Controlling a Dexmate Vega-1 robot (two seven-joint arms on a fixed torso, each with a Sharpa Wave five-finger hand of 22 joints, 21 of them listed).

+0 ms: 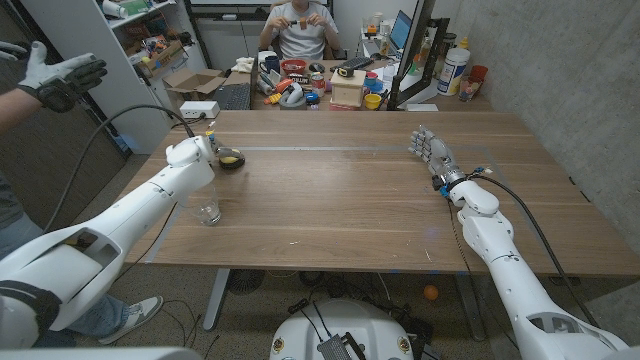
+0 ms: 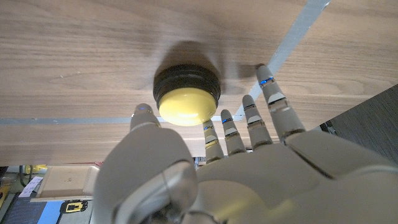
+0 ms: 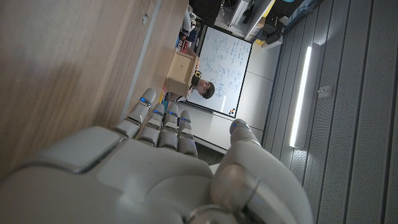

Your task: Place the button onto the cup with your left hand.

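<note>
Wooden counter (image 1: 350, 190) carries the yellow push button (image 1: 231, 159) near its left edge. Left hand (image 1: 192, 152) hovers just beside the button, fingers (image 2: 267, 99) spread and holding nothing, positioned for a grasp. Clear glass cup (image 1: 208, 212) stands nearer the front-left corner. Right hand (image 1: 428, 150) waits, fingers apart, empty.

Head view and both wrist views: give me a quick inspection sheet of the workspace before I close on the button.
Surface: wooden table, a pale tape line across it.
Job's things: yellow button in a black housing, on the table; clear cup nearer the robot, upright.
Clutter: white box at the table's back-left corner.
Hands: left hand at the button, fingers spread, not gripping; right hand open, holding nothing.
Cables: black cable to the left arm; another along the right arm.
Surroundings: cluttered desk behind, seated person; gloved person at left.
</note>
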